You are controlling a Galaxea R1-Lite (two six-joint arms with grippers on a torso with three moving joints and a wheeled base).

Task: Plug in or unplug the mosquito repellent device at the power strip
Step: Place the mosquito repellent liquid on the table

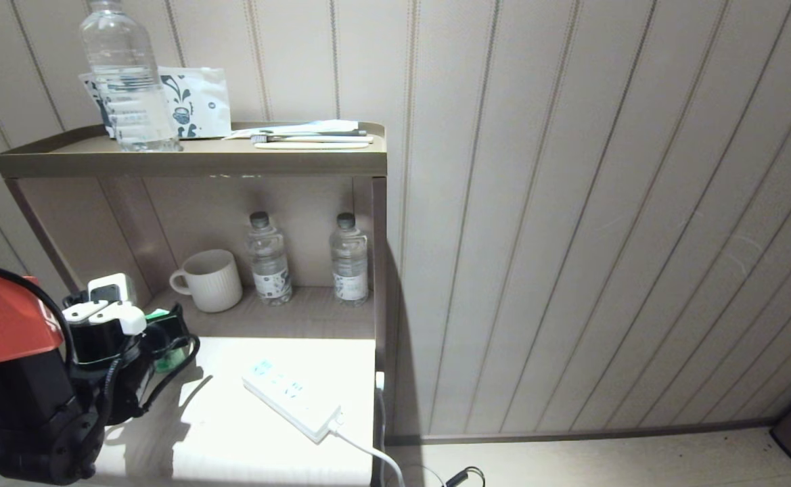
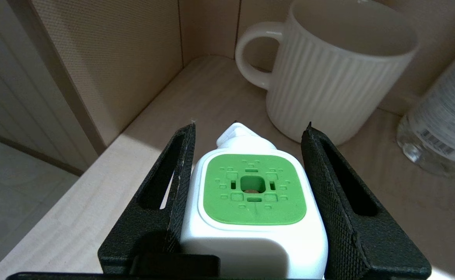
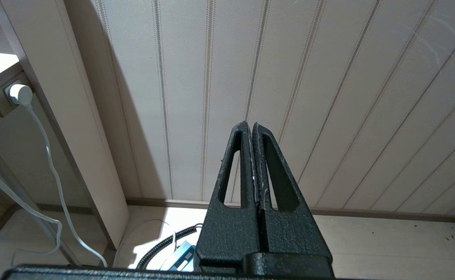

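Left gripper point(image 2: 250, 130): black textured fingers point(image 2: 334, 182) stood half-spread, clamped on either side of the white plug-in mosquito repellent device point(image 2: 252, 217).
Device: white cap with green square centre facing the wrist camera; a translucent green part point(image 1: 168, 358) showed below the fingers in the head view.
Device position: held at the lower shelf's left side, apart from the flat white power strip point(image 1: 290, 399) with pale blue sockets.
Nearby: a ribbed white ceramic mug point(image 2: 328, 74) stood just beyond.
Right gripper point(image 3: 250, 126): fingers pressed together, empty, facing the panelled wall.

Left gripper point(image 1: 165, 341) at shelf's left edge; power strip point(image 1: 291, 399) lies unoccupied; mug point(image 1: 210, 280) behind.
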